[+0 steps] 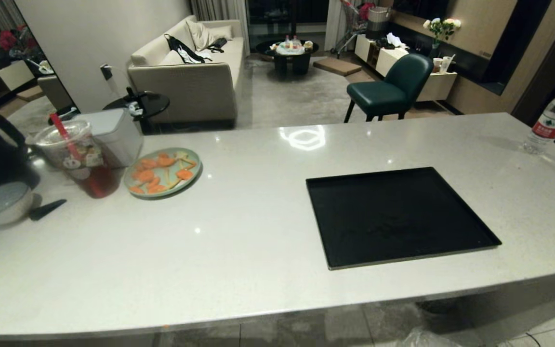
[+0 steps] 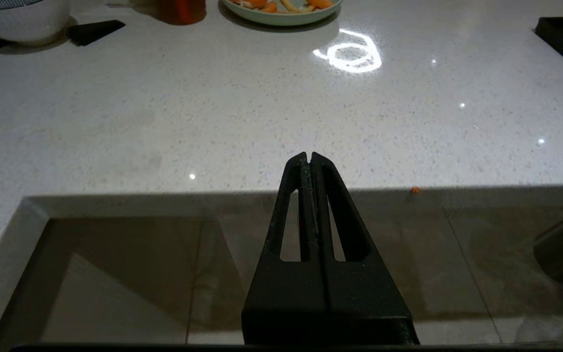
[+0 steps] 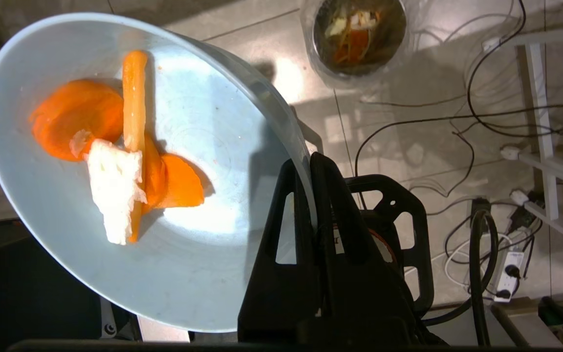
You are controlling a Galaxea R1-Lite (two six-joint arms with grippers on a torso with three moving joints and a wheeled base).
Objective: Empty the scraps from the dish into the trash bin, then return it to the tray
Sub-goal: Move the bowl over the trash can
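dish [image 3: 188, 274]: smooth pale-blue, round | right gripper [image 3: 311, 166] clamps rim | left gripper [image 2: 309, 157] closed

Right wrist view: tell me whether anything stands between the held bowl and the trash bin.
Nothing visible does. The right tool is shut on the rim of the dish, scraps still inside. Only bare floor shows between it and the trash bin; the cables lie off to one side.
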